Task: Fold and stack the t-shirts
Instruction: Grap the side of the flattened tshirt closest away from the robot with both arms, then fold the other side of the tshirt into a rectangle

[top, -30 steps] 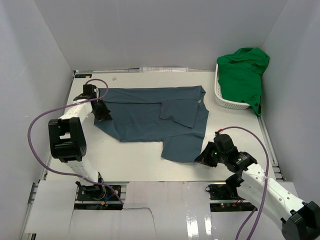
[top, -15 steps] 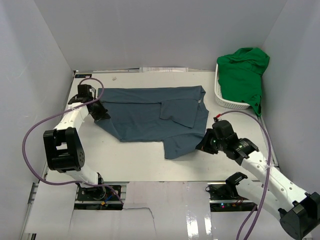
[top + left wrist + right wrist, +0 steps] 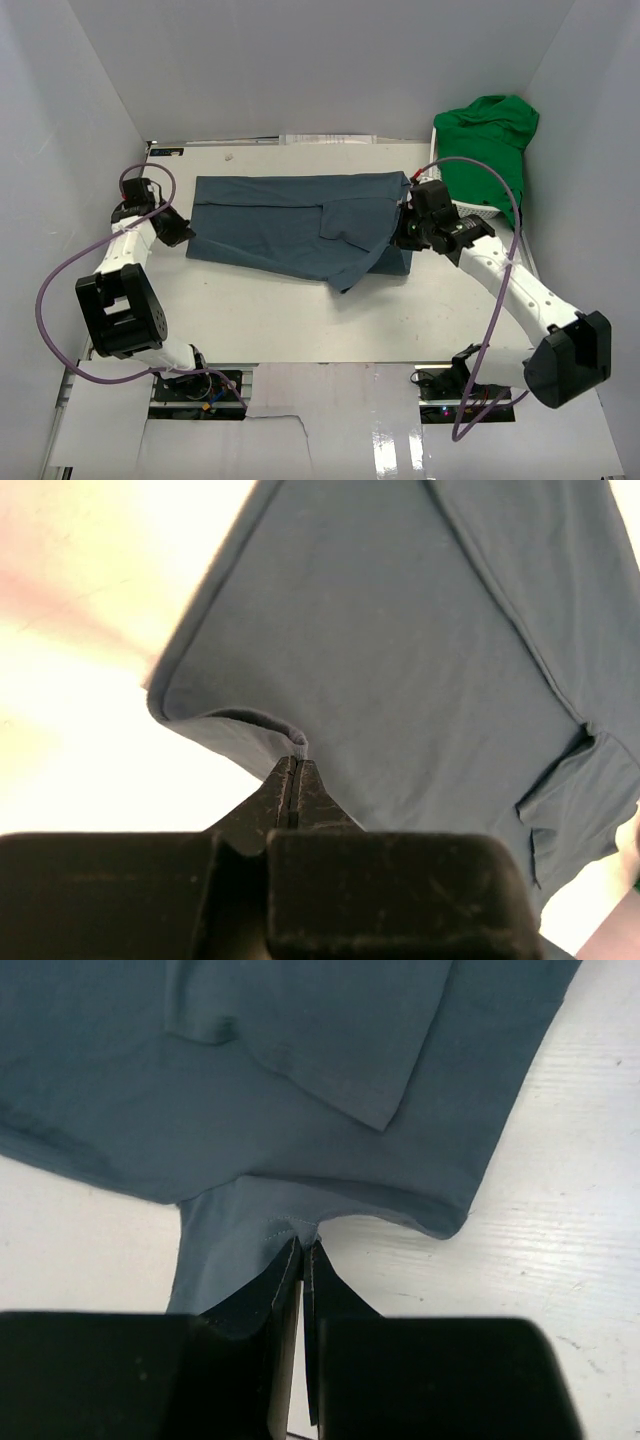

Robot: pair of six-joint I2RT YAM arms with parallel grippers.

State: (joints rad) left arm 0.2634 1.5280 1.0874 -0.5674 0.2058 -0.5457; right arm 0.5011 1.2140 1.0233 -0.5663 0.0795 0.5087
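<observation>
At centre: blue shirt (image 3: 290,215) lies spread, its near hem doubled back.
Right gripper (image 3: 405,228): clenched on hem; we saw it haul from 5 to 2 o'clock, so the fold is under way.
Left gripper (image 3: 178,231): pinching the 9 o'clock edge.
Basket (image 3: 455,207): at 2 o'clock, holds green shirt (image 3: 490,140).

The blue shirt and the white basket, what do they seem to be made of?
Blue shirt: soft, matte knit cloth, possibly cotton jersey. It drapes and creases, and the right wrist view shows stitched hems. The exact fibre cannot be told.
Basket: probably moulded plastic with a smooth white finish. Its wall is a stiff open lattice that holds its shape.
</observation>
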